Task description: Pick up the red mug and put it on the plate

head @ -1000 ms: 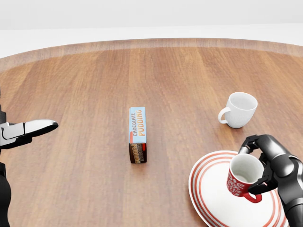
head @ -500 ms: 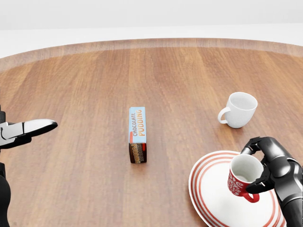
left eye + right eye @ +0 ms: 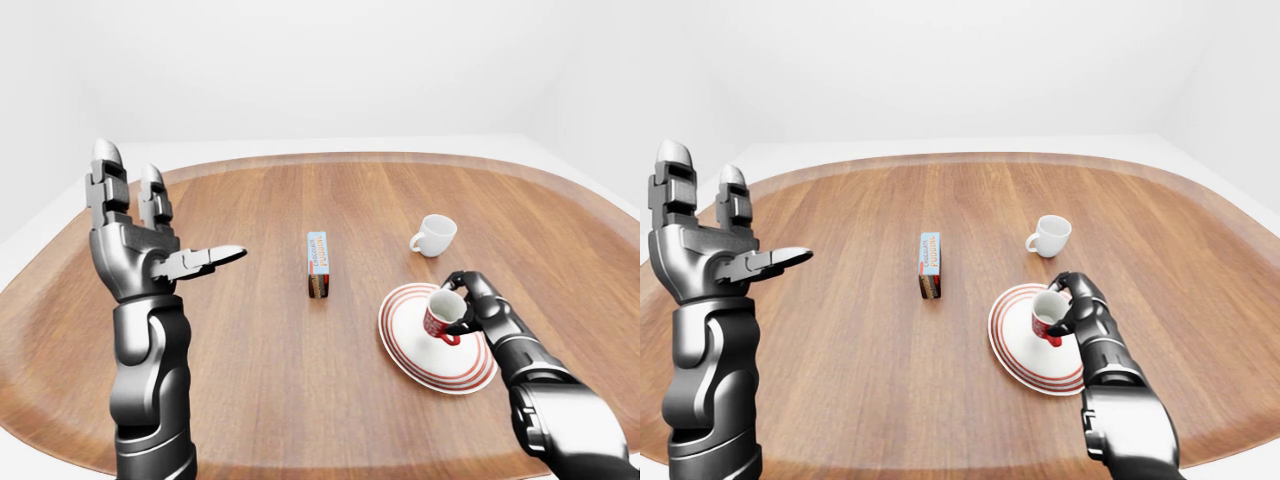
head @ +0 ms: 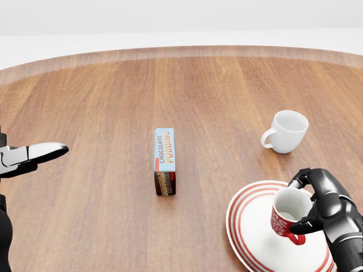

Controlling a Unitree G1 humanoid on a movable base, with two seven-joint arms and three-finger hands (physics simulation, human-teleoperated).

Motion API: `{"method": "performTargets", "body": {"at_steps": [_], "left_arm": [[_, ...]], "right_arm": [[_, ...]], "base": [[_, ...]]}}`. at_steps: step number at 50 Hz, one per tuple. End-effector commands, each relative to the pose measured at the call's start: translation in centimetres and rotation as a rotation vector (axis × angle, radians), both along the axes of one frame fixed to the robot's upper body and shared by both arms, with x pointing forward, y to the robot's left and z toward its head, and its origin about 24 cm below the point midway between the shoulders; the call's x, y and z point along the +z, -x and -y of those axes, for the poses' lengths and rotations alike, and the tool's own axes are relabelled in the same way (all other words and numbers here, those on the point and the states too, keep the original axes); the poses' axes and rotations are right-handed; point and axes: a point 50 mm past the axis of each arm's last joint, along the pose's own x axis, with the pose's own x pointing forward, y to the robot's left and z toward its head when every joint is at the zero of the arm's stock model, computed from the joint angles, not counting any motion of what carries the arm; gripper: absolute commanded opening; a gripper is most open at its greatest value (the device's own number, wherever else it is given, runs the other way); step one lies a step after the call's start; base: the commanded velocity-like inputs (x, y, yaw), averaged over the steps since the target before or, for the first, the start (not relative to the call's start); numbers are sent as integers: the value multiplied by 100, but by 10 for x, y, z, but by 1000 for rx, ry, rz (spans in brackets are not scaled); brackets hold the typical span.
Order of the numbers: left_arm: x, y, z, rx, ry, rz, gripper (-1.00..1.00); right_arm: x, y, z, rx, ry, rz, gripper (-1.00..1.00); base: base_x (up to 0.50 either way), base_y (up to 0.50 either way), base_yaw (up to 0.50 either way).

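Observation:
The red mug (image 4: 285, 220) with a white inside is tilted over the red-striped white plate (image 4: 255, 238) at the lower right of the head view. My right hand (image 4: 309, 207) is shut round the mug from the right, its fingers over the rim. I cannot tell whether the mug touches the plate. My left hand (image 3: 150, 245) is raised and open at the left of the left-eye view, far from the mug; one finger (image 4: 39, 151) shows in the head view.
A white mug (image 4: 286, 131) stands on the round wooden table (image 4: 113, 102) just above the plate in the head view. A chocolate pudding box (image 4: 165, 160) lies at the middle of the table.
My right hand has lowered the red mug slightly toward the plate. The left hand has stayed still.

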Motion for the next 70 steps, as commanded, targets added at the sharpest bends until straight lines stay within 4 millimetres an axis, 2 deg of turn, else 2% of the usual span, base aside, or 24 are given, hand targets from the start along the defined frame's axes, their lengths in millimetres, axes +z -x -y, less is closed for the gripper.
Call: {"method": "performTargets", "body": {"at_steps": [1, 44, 46, 47, 48, 50, 55, 63, 70], "left_arm": [[2, 1, 0, 1, 4, 10, 99], [-4, -1, -2, 4, 3, -18, 99], [1, 0, -3, 8, 5, 1, 99], [-4, -1, -2, 5, 2, -18, 99], [-5, -2, -2, 5, 1, -23, 99], [1, 0, -3, 9, 4, 3, 99], [-6, -4, -3, 9, 0, -32, 99], [-2, -4, -4, 16, 1, -16, 99], [-9, -5, -3, 11, -5, -45, 99]], "right_arm": [[-3, 1, -2, -44, -24, 31, -100], [-8, 6, 1, -86, 10, 46, -99], [-9, 7, 1, -87, 4, 42, -65], [-10, 8, 1, -85, 3, 41, 73], [-10, 8, 1, -86, 2, 43, 100], [-10, 9, 2, -88, 0, 45, 100], [-11, 10, 4, -85, -7, 50, 100], [-11, 11, 4, -85, -10, 47, 100], [-10, 8, 0, -77, -17, 50, 100]], "base": [[0, 0, 0], [0, 0, 0], [0, 0, 0], [0, 0, 0], [0, 0, 0], [0, 0, 0], [0, 0, 0], [0, 0, 0], [0, 0, 0]]}}
